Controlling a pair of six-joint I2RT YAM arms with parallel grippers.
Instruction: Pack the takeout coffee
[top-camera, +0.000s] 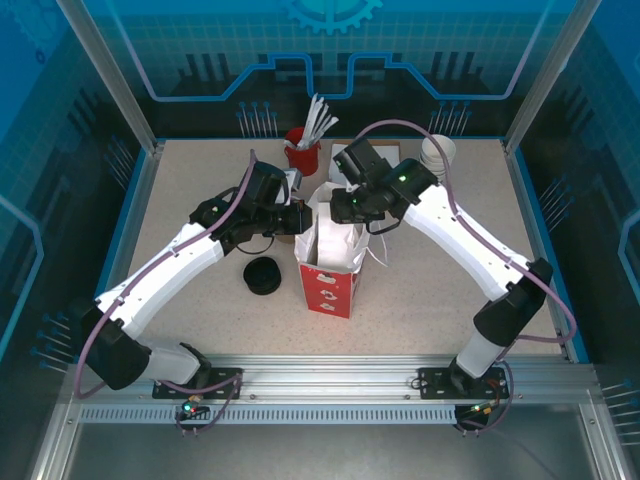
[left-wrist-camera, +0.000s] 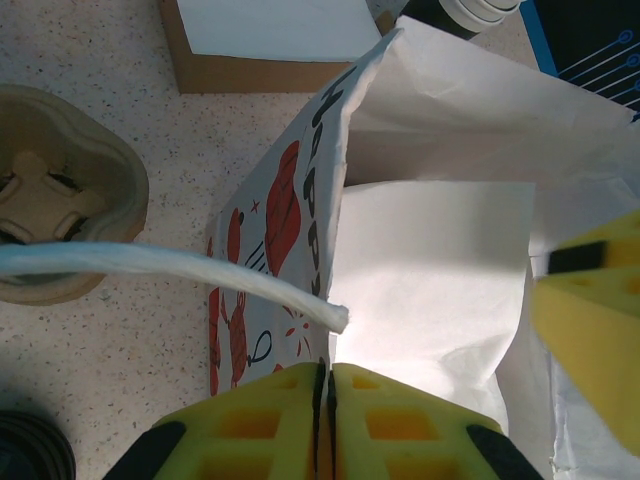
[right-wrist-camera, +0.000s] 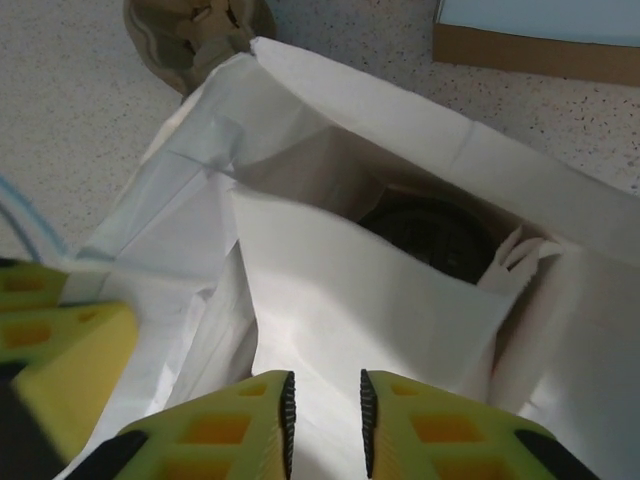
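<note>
My left gripper (left-wrist-camera: 327, 378) is clenched, its yellow, hollow-celled jaws pressed flat on the thin rim of the paper bag (left-wrist-camera: 300, 200), which is matte white inside and red-printed outside. My right gripper (right-wrist-camera: 323, 390) straddles a creased inner fold with a narrow gap; I cannot tell whether it grips. Just beyond it, down in the bag, sits the takeout coffee (right-wrist-camera: 430, 240), its round black lid up.
</note>
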